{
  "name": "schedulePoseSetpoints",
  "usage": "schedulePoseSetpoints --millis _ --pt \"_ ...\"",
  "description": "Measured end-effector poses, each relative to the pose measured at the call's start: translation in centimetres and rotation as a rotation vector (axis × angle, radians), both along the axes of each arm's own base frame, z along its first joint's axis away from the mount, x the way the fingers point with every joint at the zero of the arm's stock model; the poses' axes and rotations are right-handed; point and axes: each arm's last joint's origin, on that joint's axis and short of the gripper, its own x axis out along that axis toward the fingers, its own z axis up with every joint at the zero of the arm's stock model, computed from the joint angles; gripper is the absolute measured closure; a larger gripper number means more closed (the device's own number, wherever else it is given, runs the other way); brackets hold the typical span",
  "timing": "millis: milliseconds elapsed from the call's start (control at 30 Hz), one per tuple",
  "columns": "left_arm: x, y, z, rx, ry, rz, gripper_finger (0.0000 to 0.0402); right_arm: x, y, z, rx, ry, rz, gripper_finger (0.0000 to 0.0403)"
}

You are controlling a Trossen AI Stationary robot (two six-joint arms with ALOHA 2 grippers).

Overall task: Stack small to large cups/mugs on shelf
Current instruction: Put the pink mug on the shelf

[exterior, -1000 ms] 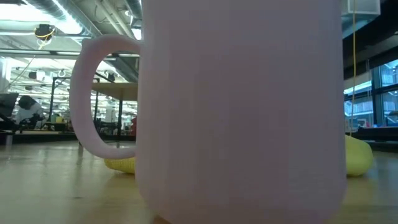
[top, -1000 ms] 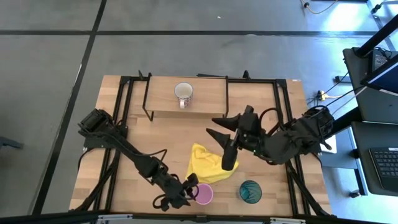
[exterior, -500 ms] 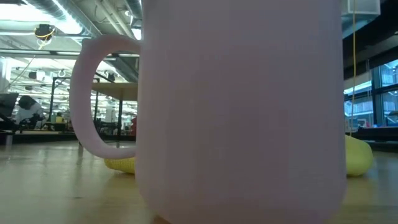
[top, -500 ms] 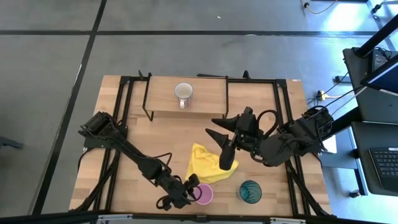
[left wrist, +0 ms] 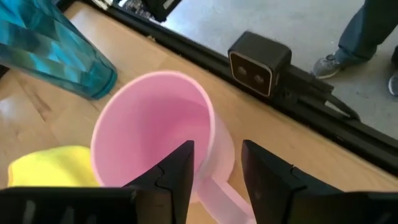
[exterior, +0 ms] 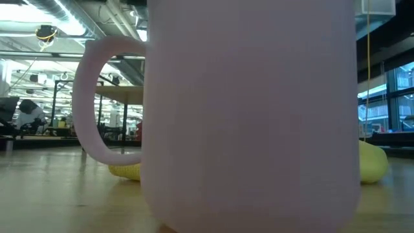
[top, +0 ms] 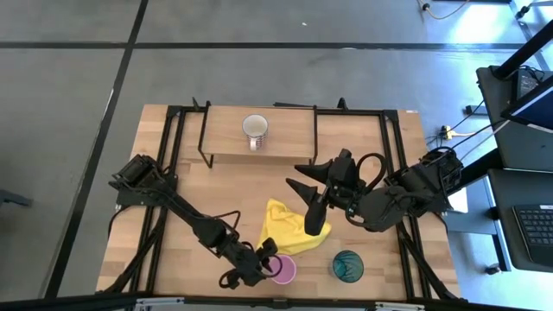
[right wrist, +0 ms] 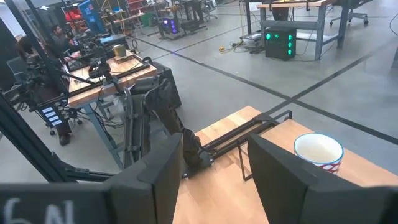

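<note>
The small pink mug (top: 284,270) stands upright on the table near its front edge and fills the low view (exterior: 252,116). My left gripper (top: 270,262) is open at the mug's left. In the left wrist view (left wrist: 217,149) one finger stands over the mug's mouth and the other outside, with the wall and handle root (left wrist: 221,193) between them. The teal tumbler (top: 347,265) stands to the right of the pink mug. The white patterned mug (top: 255,129) stands on the shelf (top: 289,134). My right gripper (top: 301,177) is open and empty above mid-table. My left gripper has its fingers on either side of the pink mug's wall at the handle, coming slanting down from the table's left. I cannot tell whether they touch it. The mug stands upright on the table.
A crumpled yellow cloth (top: 289,229) lies between the shelf and the pink mug, under my right arm. A small black camera (left wrist: 258,62) sits on the table's front rail just beyond the mug. A person's legs (left wrist: 367,31) show on the floor past that edge.
My left arm has reached a little farther toward the pink mug, bringing its open gripper closer. The mug has stayed where it was.
</note>
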Motion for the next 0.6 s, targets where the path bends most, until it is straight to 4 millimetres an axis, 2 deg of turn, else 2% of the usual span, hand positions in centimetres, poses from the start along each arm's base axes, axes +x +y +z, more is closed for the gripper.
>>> schedulePoseSetpoints --millis 300,600 --pt "-0.15 0.14 -0.22 0.019 0.025 0.001 0.0313 0.00 0.00 -0.01 0.000 0.001 0.000 0.0221" --pt "-0.29 0.05 -0.09 0.039 0.009 0.041 0.0377 -0.02 -0.03 -0.02 0.000 -0.001 -0.010 0.0221"
